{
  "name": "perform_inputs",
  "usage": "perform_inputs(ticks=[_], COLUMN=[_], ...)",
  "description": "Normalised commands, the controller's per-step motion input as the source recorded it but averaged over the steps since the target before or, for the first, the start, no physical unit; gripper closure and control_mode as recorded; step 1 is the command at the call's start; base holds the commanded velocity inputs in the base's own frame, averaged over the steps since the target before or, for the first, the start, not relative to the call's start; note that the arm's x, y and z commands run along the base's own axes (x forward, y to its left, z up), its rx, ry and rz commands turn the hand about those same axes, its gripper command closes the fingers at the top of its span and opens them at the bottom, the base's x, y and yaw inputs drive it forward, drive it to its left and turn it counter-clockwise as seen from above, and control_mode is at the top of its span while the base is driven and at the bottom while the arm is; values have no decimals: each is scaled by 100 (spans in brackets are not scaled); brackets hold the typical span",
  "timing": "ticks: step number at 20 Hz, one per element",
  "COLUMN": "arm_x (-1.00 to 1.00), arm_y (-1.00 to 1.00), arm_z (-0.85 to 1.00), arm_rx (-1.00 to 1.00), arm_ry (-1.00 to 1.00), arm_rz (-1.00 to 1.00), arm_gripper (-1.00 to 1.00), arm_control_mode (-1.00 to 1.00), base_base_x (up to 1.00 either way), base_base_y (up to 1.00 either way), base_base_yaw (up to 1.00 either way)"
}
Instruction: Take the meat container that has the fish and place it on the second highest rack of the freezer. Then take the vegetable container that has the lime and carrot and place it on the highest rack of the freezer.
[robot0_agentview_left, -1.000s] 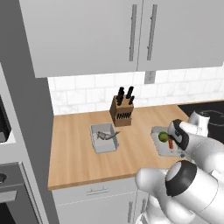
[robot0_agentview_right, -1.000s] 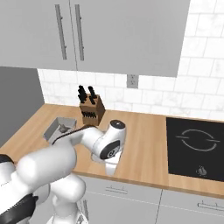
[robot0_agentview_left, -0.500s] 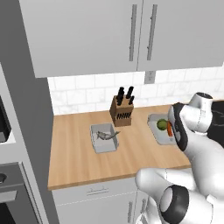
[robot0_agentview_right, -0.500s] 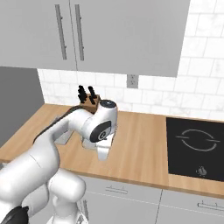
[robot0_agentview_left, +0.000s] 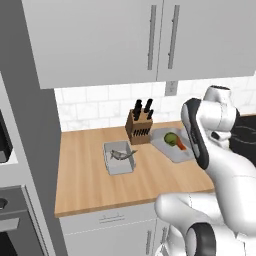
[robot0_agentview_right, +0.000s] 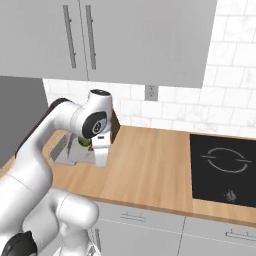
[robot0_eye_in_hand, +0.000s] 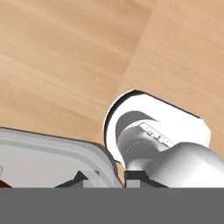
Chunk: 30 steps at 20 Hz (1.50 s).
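The fish lies in a grey meat container at the middle of the wooden counter. Right of it is the vegetable container, holding the lime and the carrot. My arm bends over that container's right end and hides the hand there. In the hand view my gripper is shut on the vegetable container's rim, one fingertip inside it and one outside. From the right, the gripper hangs beside the lime. The freezer and its racks are out of view.
A knife block stands against the tiled wall between the two containers. Grey wall cabinets hang above. A black cooktop is set into the counter on the right. A tall grey column with a black oven borders the left.
The arm has swung up and back toward the wall. The vegetable container has shifted left, toward the knife block, with the hand. The fish container has not moved.
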Motion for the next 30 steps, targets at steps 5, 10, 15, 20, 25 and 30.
perform_inputs(ticks=[5, 10, 15, 20, 25, 30], arm_x=[-55, -71, -16, -19, -37, -16], arm_y=[11, 0, 4, 13, 22, 1], arm_z=[56, 45, 37, 28, 3, 0], arm_rx=[1, 7, 5, 0, 0, 0], arm_ry=[2, -17, -14, 0, 3, 0], arm_rz=[31, 25, 18, 18, 20, 3], arm_gripper=[100, 100, 100, 100, 100, 100], arm_control_mode=[-100, -100, -100, -100, -100, 100], base_base_x=[0, 0, 0, 0, 0, -80], base_base_y=[0, 0, 0, 0, 0, 21], base_base_yaw=[0, 0, 0, 0, 0, 6])
